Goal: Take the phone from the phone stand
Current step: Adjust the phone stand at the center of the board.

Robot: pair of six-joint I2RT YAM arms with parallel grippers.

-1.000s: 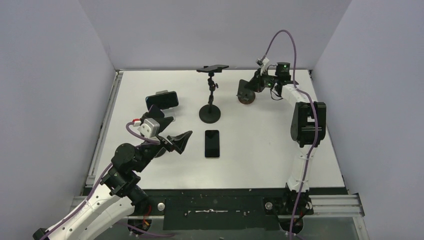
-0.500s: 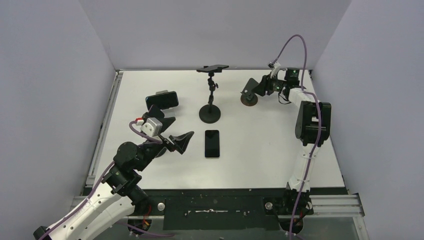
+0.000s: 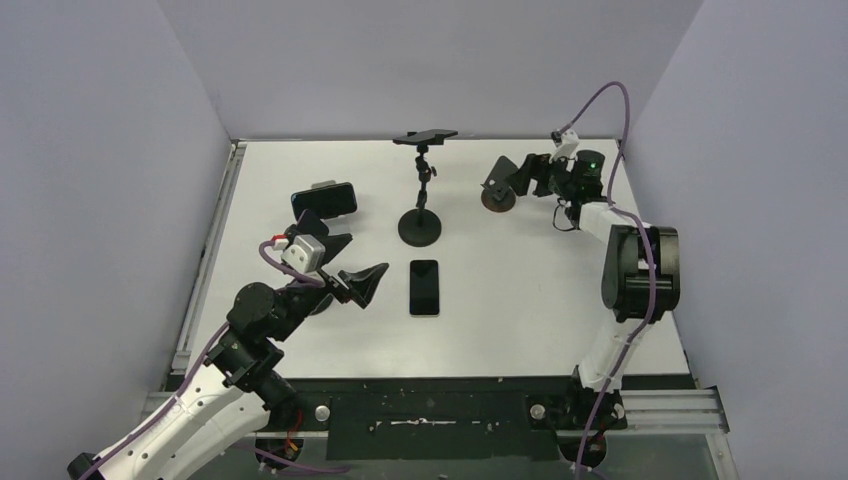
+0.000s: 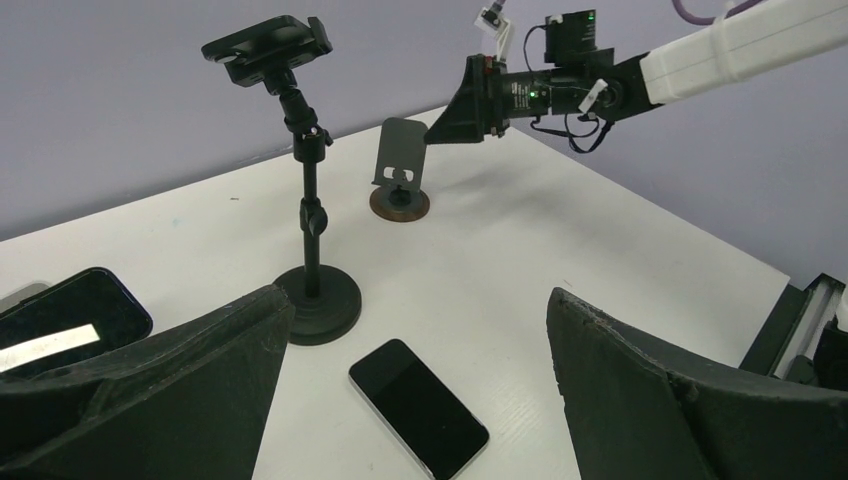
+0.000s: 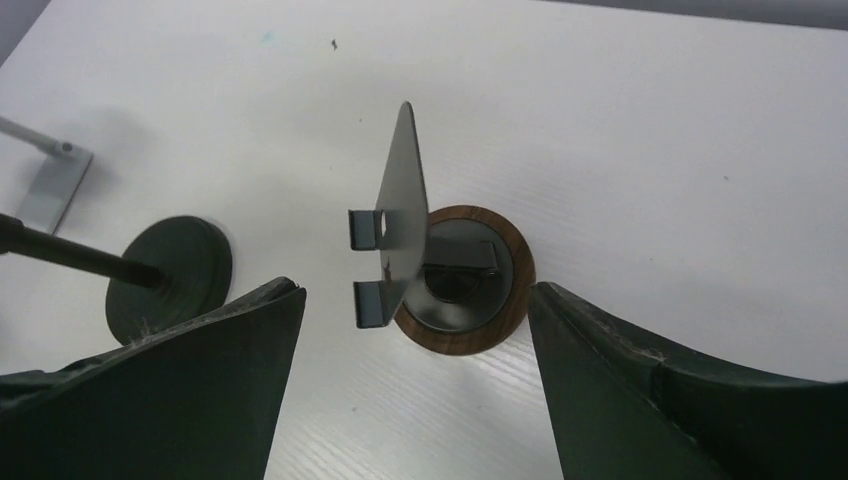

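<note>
Table: three stands and three phones are present.

Left gripper: jaws at full spread, holding nothing, hanging just beside the flat phone, which lies on the table in front of the tall stand.

Right gripper: jaws wide, both just to the right of the small wooden-based stand without touching it. That stand is bare.

The tall stand carries a clamped phone. A third phone leans in a holder on the left.

Judgement: the flat phone is probably the one removed.

Recommendation: withdraw the right arm straight and high, so that neither finger clips the upright plate.
</note>
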